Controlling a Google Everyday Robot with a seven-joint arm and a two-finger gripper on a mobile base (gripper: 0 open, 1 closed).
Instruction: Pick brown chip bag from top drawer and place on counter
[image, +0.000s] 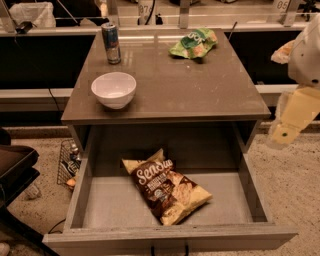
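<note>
The brown chip bag (167, 187) lies flat on the floor of the open top drawer (100, 200), near the middle, slanted with its pale yellow ends pointing back-left and front-right. The counter (170, 85) is the grey-brown table top above the drawer. My gripper (284, 134) hangs at the right edge of the camera view, on a white and pale yellow arm. It is outside the drawer's right wall, level with the counter's front edge, well apart from the bag and holding nothing.
On the counter stand a white bowl (113, 89) at front left, a drink can (111, 43) at back left and a green chip bag (194, 44) at back right. A wire basket (70, 162) sits on the floor left of the drawer. A dark object (15, 167) is at far left.
</note>
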